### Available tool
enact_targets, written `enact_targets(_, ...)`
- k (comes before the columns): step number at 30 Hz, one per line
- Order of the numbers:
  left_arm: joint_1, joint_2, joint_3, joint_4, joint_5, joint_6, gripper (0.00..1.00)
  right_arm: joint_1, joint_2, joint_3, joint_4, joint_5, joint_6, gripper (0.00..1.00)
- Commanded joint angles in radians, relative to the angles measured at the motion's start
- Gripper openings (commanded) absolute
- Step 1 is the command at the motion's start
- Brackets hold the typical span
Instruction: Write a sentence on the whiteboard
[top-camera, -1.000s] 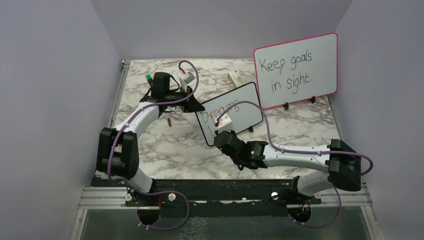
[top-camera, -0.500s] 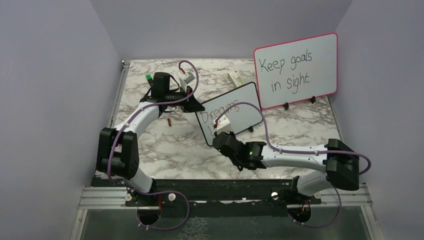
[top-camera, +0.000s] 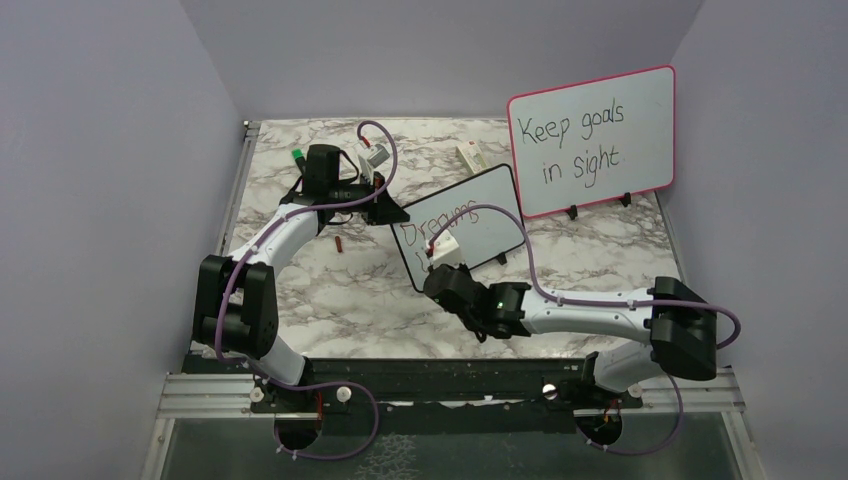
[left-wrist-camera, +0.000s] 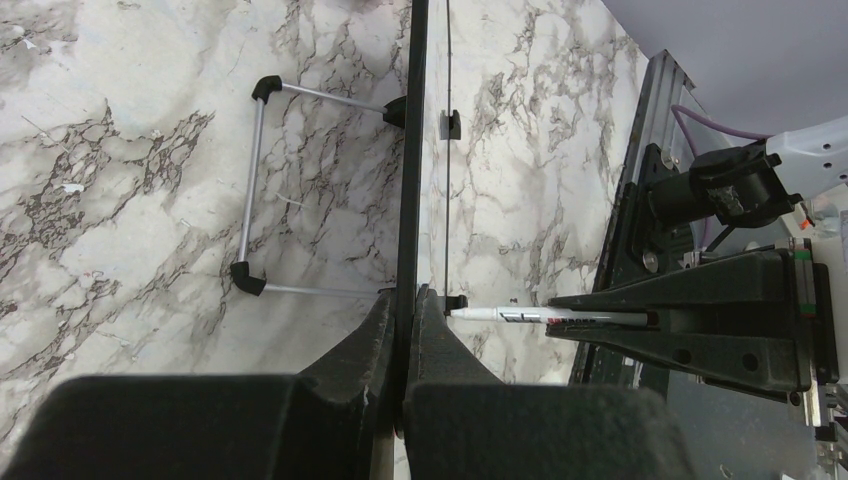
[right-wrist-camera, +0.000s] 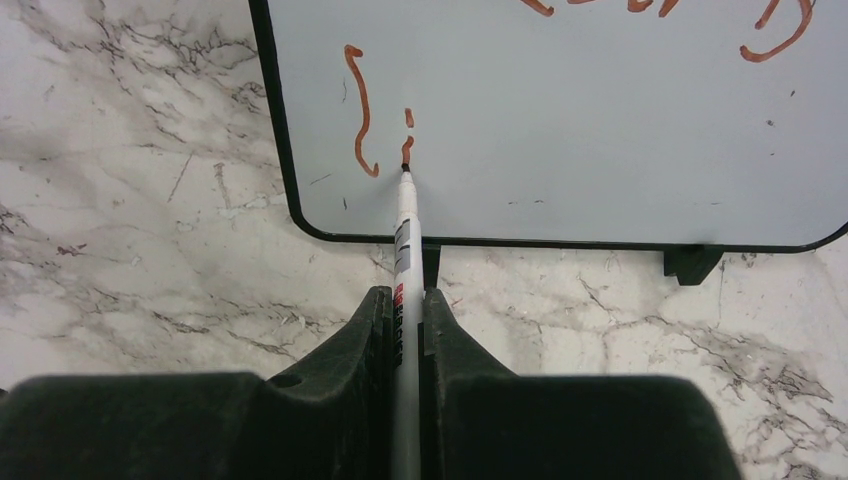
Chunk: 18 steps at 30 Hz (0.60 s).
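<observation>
The small black-framed whiteboard (top-camera: 480, 215) stands tilted at mid-table, seen close in the right wrist view (right-wrist-camera: 600, 120) and edge-on in the left wrist view (left-wrist-camera: 410, 150). My left gripper (top-camera: 385, 212) (left-wrist-camera: 405, 300) is shut on its left edge. My right gripper (top-camera: 440, 275) (right-wrist-camera: 405, 300) is shut on a white marker (right-wrist-camera: 405, 240), also in the left wrist view (left-wrist-camera: 540, 317); its tip touches the board's lower left. The red sentence (top-camera: 445, 222) reads "Dreams" on top; below stand an "l" and an "i" (right-wrist-camera: 385, 130).
The larger pink-framed board (top-camera: 592, 140) with black "Keep goals in sight" stands at the back right. A red marker cap (top-camera: 340, 243) lies left of the small board. A small white object (top-camera: 469, 154) lies at the back. The board's wire stand (left-wrist-camera: 255, 190) rests behind it.
My right arm has shifted a little to the left with the marker. The left arm and the board have not moved.
</observation>
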Motion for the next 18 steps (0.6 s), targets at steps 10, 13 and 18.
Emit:
enact_targets(10,-0.034,0.075,-0.051,-0.124,-0.192,0.068,0.0,-0.004,0.001,0.036,-0.051,-0.017,0.017,0.01)
enact_targets(13,-0.034,0.074,-0.051,-0.124,-0.192,0.068,0.0,-0.004,-0.029,0.029,-0.033,-0.017,0.01,0.01)
enact_targets(18,-0.034,0.071,-0.051,-0.124,-0.192,0.068,0.0,-0.004,-0.066,0.014,-0.019,0.012,0.011,0.01)
